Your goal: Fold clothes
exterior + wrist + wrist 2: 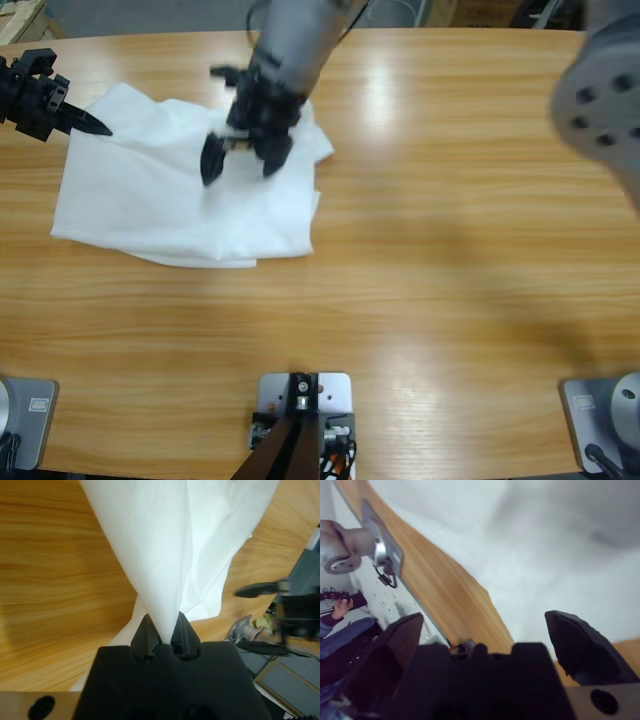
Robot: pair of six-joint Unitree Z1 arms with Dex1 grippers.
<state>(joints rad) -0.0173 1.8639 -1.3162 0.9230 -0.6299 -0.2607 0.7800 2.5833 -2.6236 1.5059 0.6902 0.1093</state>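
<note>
High view showed the long wooden table [450, 260] carrying a single white T-shirt [170, 215], which lay rumpled and partly doubled over near the table's far left corner, its near edge roughly straight and its right side lying flat in layered edges. That placement made sense for folding: most of the cloth rested flat on the wood so a lifted edge could be carried across it. The left gripper [85, 122] came in from the table's left edge and had its black jaws pressed together on the shirt's far left corner; in the left wrist view the left gripper [164, 636] pinched a drawn-up peak of thin fabric that fanned out away from the jaws, which suggested the corner was being held taut, probably as an anchor or to start a fold. The right gripper [240, 152] hung over the shirt's right part, reaching down from the table's far edge, jaws spread wide and holding nothing; the right wrist view confirmed both jaws apart with white cloth beyond them, seemingly poised to take the opposite edge. A person's hand [341, 607] showed small beyond the table's edge.
</note>
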